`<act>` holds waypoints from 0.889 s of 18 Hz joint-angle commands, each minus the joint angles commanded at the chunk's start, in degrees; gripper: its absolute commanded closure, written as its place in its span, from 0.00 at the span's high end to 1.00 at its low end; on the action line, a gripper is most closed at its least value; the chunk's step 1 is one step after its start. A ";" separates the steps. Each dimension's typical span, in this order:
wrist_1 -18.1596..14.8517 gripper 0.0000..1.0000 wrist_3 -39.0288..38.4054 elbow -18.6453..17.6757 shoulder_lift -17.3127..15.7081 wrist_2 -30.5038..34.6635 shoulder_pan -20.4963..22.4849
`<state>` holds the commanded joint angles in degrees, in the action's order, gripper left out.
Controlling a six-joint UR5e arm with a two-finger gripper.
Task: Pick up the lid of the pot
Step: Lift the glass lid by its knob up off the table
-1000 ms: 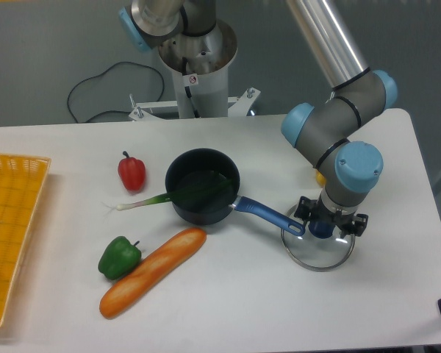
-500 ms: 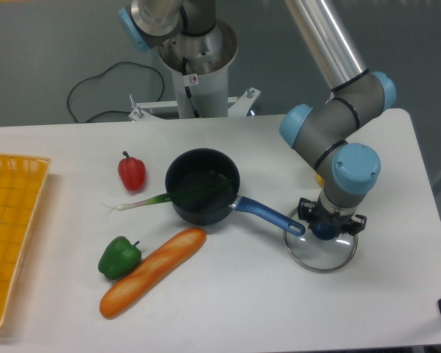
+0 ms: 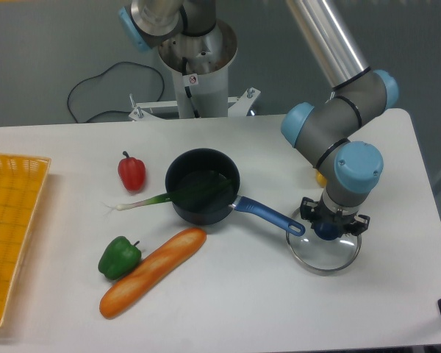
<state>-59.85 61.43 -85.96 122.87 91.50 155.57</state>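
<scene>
Lid of clear round glass point(image 3: 320, 259) near black round pan point(image 3: 198, 163) is probably slick (grab that blue knob point(image 3: 328, 231) imo), grey gripper point(image 3: 335, 218) pinches it.

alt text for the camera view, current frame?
A UR5e's two-finger gripper is down at the blue knob of a clear pot lid. Beside the lid is a black pan with a blue handle, a leek-like vegetable sticking out over its rim. Nearby: a red pepper, a green bell pepper, a long baguette-like item.
</scene>
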 joint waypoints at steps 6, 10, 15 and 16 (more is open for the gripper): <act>-4.91 0.27 4.39 1.32 -2.19 0.09 0.88; -8.52 0.27 8.18 1.41 -4.39 0.17 1.23; -15.02 0.27 9.41 1.32 -8.52 -0.53 0.71; -16.08 0.27 9.33 1.32 -9.40 -1.14 0.62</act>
<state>-75.93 70.75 -84.64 113.48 90.36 156.18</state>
